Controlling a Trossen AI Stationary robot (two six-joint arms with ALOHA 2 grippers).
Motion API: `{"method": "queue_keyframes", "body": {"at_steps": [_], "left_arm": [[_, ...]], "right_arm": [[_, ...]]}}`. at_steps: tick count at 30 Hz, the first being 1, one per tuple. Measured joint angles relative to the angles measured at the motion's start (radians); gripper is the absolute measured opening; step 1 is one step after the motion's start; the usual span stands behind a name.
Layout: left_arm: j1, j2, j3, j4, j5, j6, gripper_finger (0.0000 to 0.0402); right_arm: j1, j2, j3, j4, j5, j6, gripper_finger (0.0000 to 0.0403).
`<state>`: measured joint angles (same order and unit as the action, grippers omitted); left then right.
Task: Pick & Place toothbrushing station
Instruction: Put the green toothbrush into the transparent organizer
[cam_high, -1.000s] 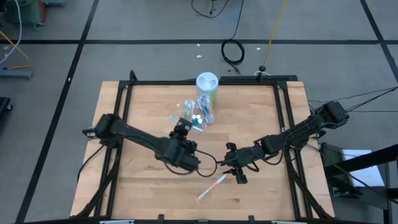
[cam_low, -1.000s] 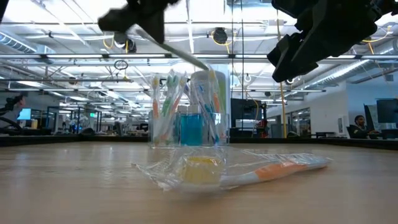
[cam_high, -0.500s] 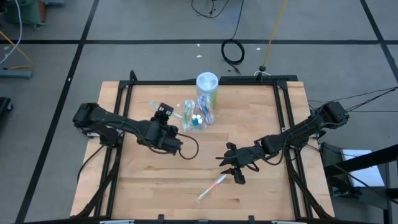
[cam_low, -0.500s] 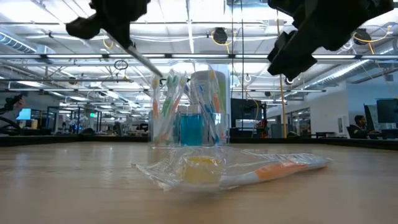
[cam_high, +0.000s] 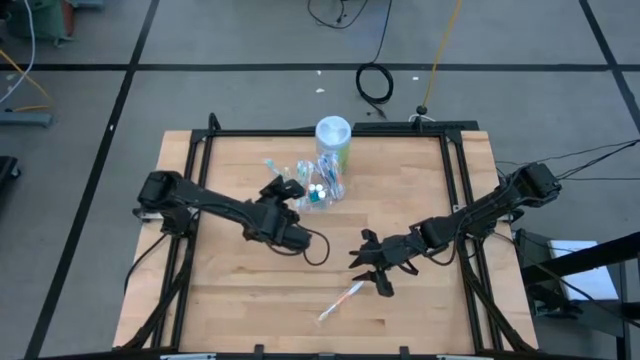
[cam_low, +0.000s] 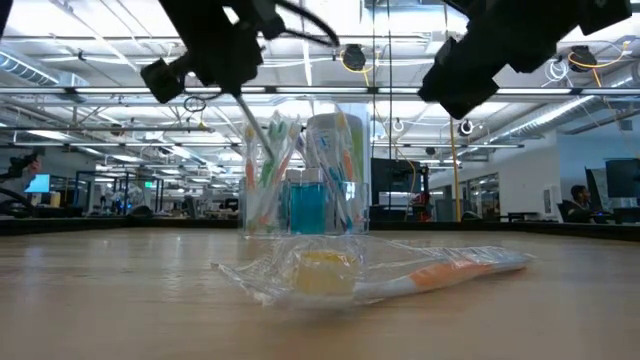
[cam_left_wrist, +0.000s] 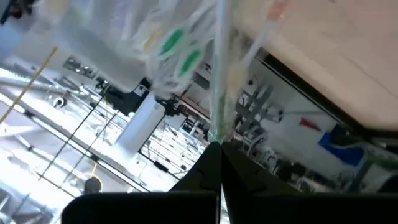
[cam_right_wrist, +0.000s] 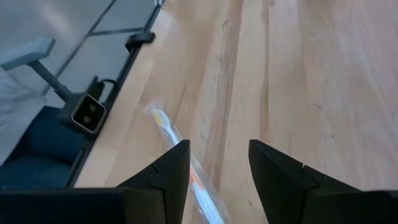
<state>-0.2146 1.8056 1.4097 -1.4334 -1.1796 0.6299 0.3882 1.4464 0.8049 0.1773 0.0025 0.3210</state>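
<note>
Bright, even overhead light with soft shadows; the left wrist view is blurred, with ceiling-lamp glare.

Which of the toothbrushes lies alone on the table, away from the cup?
The wrapped toothbrush with the orange handle, flat near the table's front edge, just below the open right gripper. The other toothbrushes stand bunched in the clear cup.

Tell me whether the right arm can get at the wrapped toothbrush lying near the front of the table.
Probably yes. The right gripper hangs open just above the wrapped toothbrush, which lies alone on bare wood. The left gripper, shut on a toothbrush, is away by the cup.
</note>
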Motion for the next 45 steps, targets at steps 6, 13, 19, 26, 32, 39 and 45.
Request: {"method": "queue_keyframes", "body": {"at_steps": [6,13,19,26,32,39,45], "left_arm": [[0.013,0.066,0.0,0.008,0.035,0.065,0.0001],[0.01,0.094,0.0,0.081,0.034,0.219,0.0001],[0.007,0.095,0.0,0.157,0.051,0.347,0.0002],[0.035,0.095,0.0,0.226,0.149,0.416,0.0014],[0.063,0.095,0.0,0.301,0.243,0.436,0.002],[0.075,0.095,0.0,0.37,0.196,0.363,0.0021],[0.066,0.095,0.0,0.385,0.228,0.334,0.0022]], "right_arm": [[0.0,0.0,-0.028,0.034,0.0,0.0,0.0155],[0.0,0.0,-0.035,0.045,0.0,0.0,0.0155],[0.0,0.0,-0.035,0.044,0.0,0.0,0.0155],[0.0,0.0,-0.035,0.044,-0.001,-0.02,0.0155],[0.0,0.0,-0.035,0.044,-0.001,-0.023,0.0155],[0.0,0.0,-0.035,0.044,-0.001,-0.023,0.0155],[0.0,0.0,-0.035,0.044,-0.001,-0.031,0.0155]]}}
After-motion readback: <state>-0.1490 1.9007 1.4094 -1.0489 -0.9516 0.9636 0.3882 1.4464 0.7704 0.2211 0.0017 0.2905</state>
